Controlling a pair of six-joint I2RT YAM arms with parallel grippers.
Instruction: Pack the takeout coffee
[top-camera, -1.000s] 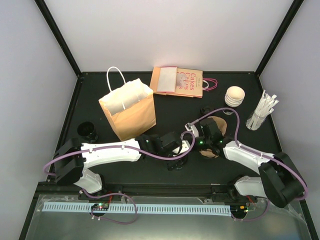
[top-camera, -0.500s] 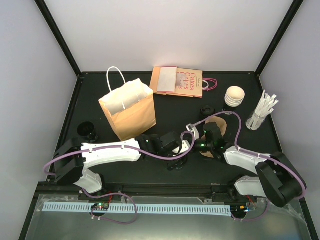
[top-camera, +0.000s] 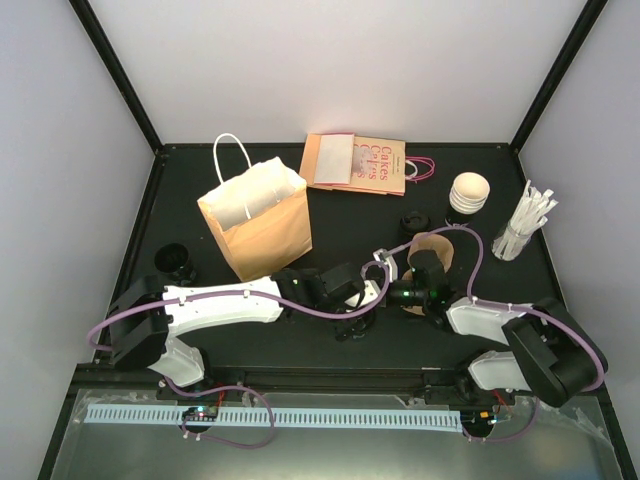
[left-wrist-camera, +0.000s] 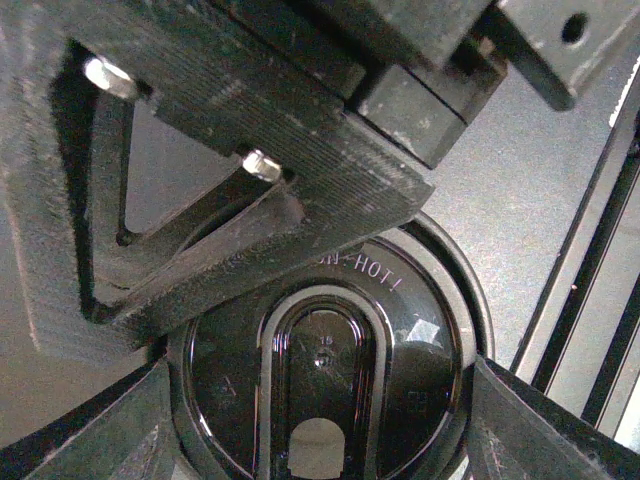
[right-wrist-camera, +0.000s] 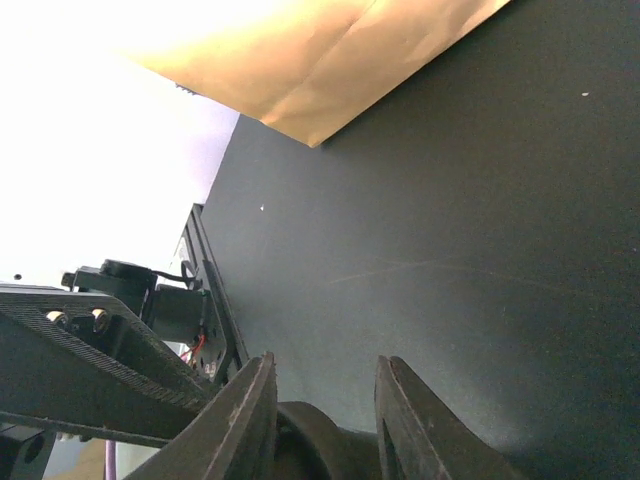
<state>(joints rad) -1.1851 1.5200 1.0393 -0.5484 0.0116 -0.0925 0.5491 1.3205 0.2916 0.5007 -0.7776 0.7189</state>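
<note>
The takeout coffee's black lid (left-wrist-camera: 330, 380), marked "HOT!", fills the left wrist view from straight above. My left gripper (left-wrist-camera: 325, 425) is shut on the coffee, one finger at each side of the rim. In the top view the cup is hidden under both grippers. My left gripper (top-camera: 362, 297) meets my right gripper (top-camera: 392, 292) at mid table. The right gripper's black body lies across the lid's upper left. In the right wrist view my right gripper (right-wrist-camera: 325, 365) is open by a narrow gap. A dark curved rim (right-wrist-camera: 315, 440) shows low between its fingers, with bare table beyond.
An open brown paper bag (top-camera: 255, 225) stands at the back left. A flat "Cakes" bag (top-camera: 355, 162) lies behind it. The brown pulp carrier (top-camera: 437, 247) sits behind the right wrist. A black cup (top-camera: 177, 262), white lids (top-camera: 470, 192) and wrapped straws (top-camera: 525, 225) stand at the sides.
My right gripper has turned a little in place over the cup that the left gripper holds. Its fingers have narrowed slightly. The left arm has stayed still.
</note>
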